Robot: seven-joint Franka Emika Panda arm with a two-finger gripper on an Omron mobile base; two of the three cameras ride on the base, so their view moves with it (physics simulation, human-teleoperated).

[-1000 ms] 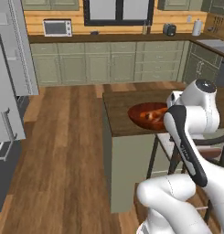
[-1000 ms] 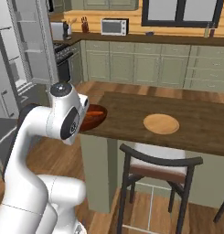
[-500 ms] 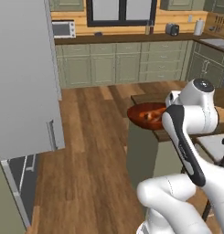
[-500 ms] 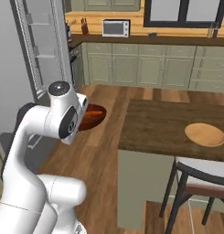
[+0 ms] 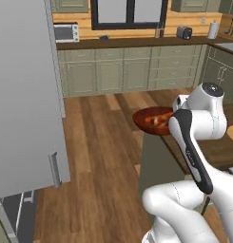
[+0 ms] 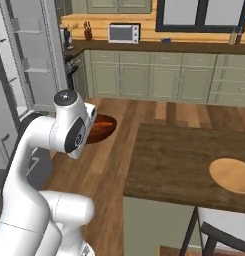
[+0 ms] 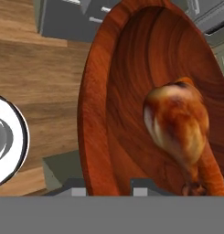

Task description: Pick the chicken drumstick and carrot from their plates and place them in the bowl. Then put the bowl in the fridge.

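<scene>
bowl (image 5: 152,120): deep, glossy, reddish-brown, round; hanging in the air over the wood floor, just off the bench's end, level with the arm's upper joint; in the hand view rolled on edge, rim running top to bottom, inner wall showing wood-like grain.
drumstick (image 7: 179,123): lying inside the bowl, fat browned meat end up in the hand view, thin bone end down by the lower edge; golden-orange with darker patches.
carrot (image 7: 215,176): slim orange strip just behind the drumstick's bone end, touching it, mostly hidden.
hand (image 7: 109,182): nearly closed, two tips standing either side of the bowl's rim, gripping that rim; from the base views hidden behind the arm's white body.
fridge (image 5: 23,95): tall grey door standing open at the left of the left base view, bar handle low on its edge; white inside with shelves seen at the far left of the right base view.
plate (image 6: 233,174): tan wood, bare, on the dark bench (image 6: 179,165) at the right edge of the right base view, well apart from the bowl.
</scene>
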